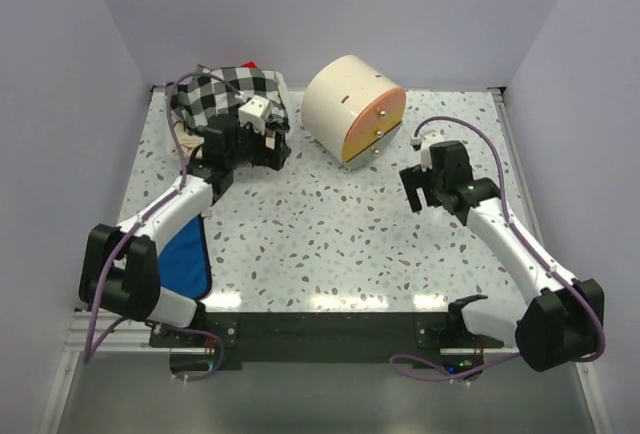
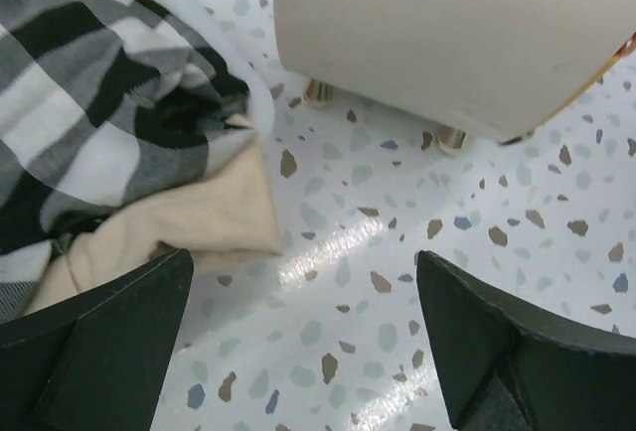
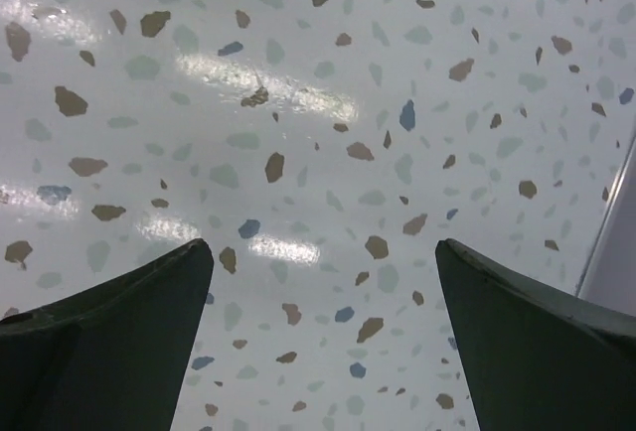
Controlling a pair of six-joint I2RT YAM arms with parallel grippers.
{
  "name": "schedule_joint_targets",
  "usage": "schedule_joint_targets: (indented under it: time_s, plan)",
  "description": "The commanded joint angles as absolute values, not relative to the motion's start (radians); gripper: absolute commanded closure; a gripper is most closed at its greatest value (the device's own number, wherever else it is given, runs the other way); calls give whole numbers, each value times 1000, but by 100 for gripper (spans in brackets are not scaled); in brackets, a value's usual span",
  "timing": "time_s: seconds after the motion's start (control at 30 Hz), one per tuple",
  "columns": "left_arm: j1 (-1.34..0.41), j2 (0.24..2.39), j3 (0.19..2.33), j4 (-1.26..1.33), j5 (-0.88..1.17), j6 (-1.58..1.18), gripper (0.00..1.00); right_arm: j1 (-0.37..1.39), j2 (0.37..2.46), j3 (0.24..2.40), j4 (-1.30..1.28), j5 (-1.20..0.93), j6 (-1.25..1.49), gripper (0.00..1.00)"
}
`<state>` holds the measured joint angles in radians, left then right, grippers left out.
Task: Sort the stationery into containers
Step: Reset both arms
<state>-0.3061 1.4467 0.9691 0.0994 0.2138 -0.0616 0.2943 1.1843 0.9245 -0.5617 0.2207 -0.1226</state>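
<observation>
The cream drum-shaped cabinet (image 1: pixel 350 106) with orange drawer fronts stands at the back middle of the table; its curved cream side and gold feet show in the left wrist view (image 2: pixel 437 34). No pens, highlighter, erasers or clear pot show in any view. My left gripper (image 1: pixel 272 147) is open and empty, just left of the cabinet and next to the checked cloth; in its wrist view (image 2: pixel 303 302) only speckled table lies between the fingers. My right gripper (image 1: pixel 418 192) is open and empty over bare table, right of the cabinet, as its wrist view (image 3: pixel 323 292) shows.
A black-and-white checked cloth pile (image 1: pixel 222 94) lies at the back left, with beige fabric (image 2: pixel 189 217) under it and something red (image 1: pixel 251 66) behind. A blue cloth (image 1: pixel 190 254) lies by the left arm. The table's right edge rail (image 3: pixel 616 232) is near the right gripper.
</observation>
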Motion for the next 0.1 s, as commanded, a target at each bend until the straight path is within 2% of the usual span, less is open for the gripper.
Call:
schedule_joint_targets:
  time_s: [0.0, 0.07]
  plan:
    - [-319, 1411, 884, 146, 167, -35, 0, 295, 1126, 910, -543, 339, -97, 1]
    - [-321, 1408, 847, 149, 149, -26, 0, 295, 1112, 899, -516, 336, -112, 1]
